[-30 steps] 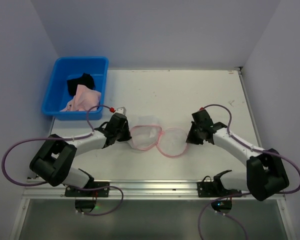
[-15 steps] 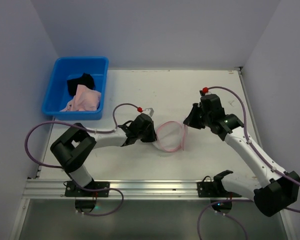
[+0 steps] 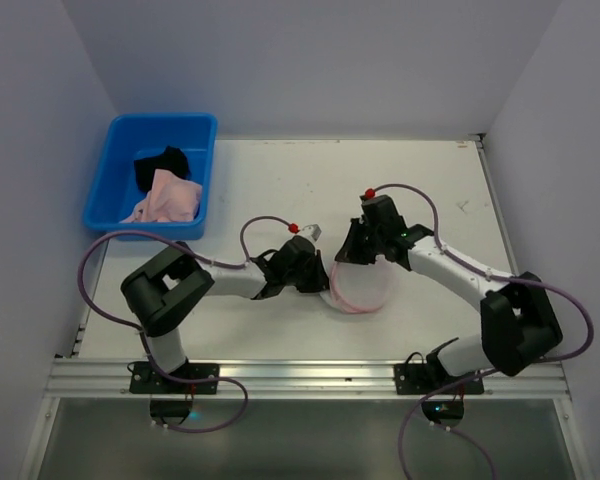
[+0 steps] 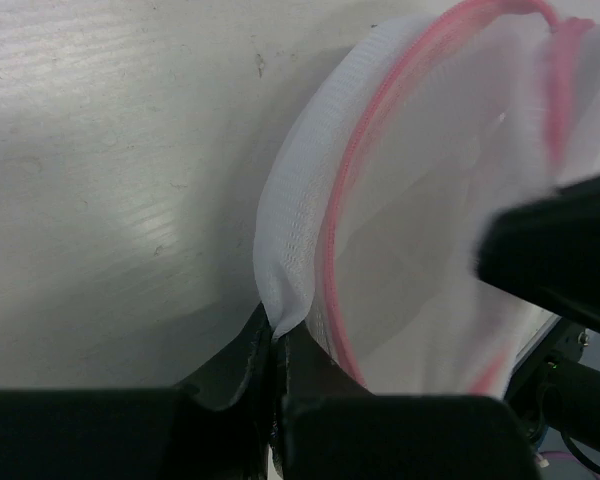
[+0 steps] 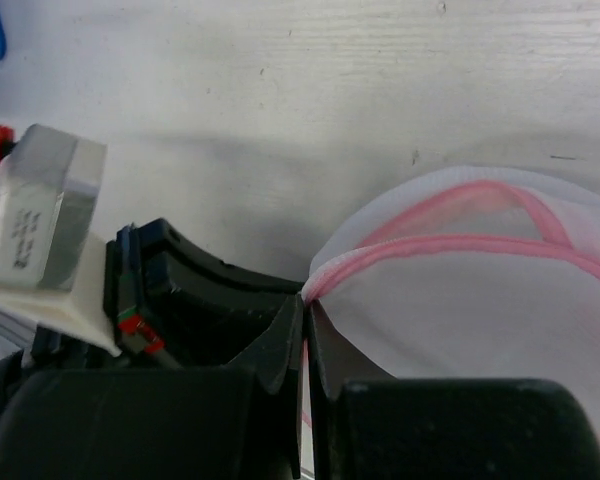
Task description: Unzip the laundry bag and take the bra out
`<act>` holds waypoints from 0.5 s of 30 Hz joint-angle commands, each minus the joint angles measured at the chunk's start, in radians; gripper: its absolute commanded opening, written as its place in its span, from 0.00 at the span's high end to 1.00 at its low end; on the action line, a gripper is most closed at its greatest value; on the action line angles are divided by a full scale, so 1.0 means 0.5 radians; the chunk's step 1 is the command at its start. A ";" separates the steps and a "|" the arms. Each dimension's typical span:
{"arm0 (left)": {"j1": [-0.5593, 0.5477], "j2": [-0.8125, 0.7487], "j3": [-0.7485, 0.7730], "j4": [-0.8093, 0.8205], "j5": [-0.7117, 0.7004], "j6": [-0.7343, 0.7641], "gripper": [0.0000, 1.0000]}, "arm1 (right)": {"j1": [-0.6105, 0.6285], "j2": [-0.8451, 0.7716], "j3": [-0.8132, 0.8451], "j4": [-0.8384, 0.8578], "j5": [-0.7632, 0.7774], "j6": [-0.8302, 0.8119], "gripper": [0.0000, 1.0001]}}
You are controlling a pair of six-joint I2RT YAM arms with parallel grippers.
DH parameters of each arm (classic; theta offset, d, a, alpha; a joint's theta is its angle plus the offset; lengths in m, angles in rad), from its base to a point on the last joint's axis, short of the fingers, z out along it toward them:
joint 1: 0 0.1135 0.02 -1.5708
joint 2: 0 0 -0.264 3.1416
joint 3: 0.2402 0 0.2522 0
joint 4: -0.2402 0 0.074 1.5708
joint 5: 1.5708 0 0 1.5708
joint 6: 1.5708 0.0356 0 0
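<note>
At the far left of the desk (image 3: 430,180) a blue bin (image 3: 98,208) is seen, with a pink cloth (image 3: 168,198) and a black cloth (image 3: 160,162) inside. Near the middle, the left gripper (image 4: 277,335) is stretched low, its jaws pinched shut on a fold of white mesh at the edge of the laundry bag (image 3: 362,290). The bag is held between the two grippers. The right gripper (image 5: 306,320) is clamped, jaws closed, on the pink zipper trim (image 5: 460,245). A printed label (image 5: 25,232) is carried on a pale block (image 5: 80,215) at the left wrist; its writing is too small to be read. The bag's contents cannot be made out through the mesh. In the left wrist view its right part is covered by a blurred dark shape.
</note>
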 commanded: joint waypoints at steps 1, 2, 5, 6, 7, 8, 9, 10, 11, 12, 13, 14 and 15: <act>-0.011 0.005 -0.088 0.223 0.047 -0.064 1.00 | 0.015 0.160 -0.123 0.415 -0.090 0.139 1.00; -0.011 -0.001 -0.106 0.239 0.044 -0.073 1.00 | 0.018 0.206 -0.142 0.474 -0.096 0.154 1.00; -0.011 -0.047 -0.171 0.257 0.001 -0.088 1.00 | 0.018 0.363 -0.221 0.652 -0.100 0.200 1.00; -0.014 -0.060 -0.186 0.263 -0.023 -0.088 0.99 | 0.021 0.394 -0.246 0.734 -0.100 0.216 1.00; -0.011 -0.087 -0.202 0.263 -0.032 -0.088 0.97 | 0.021 0.449 -0.273 0.762 -0.100 0.228 1.00; -0.011 -0.103 -0.232 0.273 -0.039 -0.085 0.93 | 0.021 0.477 -0.310 0.823 -0.121 0.237 0.99; -0.011 -0.115 -0.248 0.288 -0.045 -0.088 0.89 | 0.021 0.504 -0.323 0.876 -0.139 0.256 0.99; -0.011 -0.139 -0.272 0.282 -0.057 -0.091 0.81 | 0.021 0.559 -0.332 0.900 -0.158 0.265 0.98; -0.011 -0.158 -0.281 0.282 -0.057 -0.091 0.81 | 0.018 0.584 -0.335 0.901 -0.152 0.271 0.98; -0.011 -0.176 -0.291 0.239 -0.084 -0.091 0.72 | 0.021 0.602 -0.338 0.916 -0.149 0.274 0.97; -0.011 -0.228 -0.306 0.209 -0.109 -0.091 0.67 | 0.018 0.618 -0.341 0.910 -0.143 0.280 0.96; -0.008 -0.265 -0.339 0.181 -0.143 -0.088 0.62 | 0.018 0.645 -0.344 0.907 -0.136 0.283 0.94; -0.008 -0.305 -0.358 0.126 -0.219 -0.088 0.57 | 0.018 0.649 -0.347 0.895 -0.115 0.280 0.92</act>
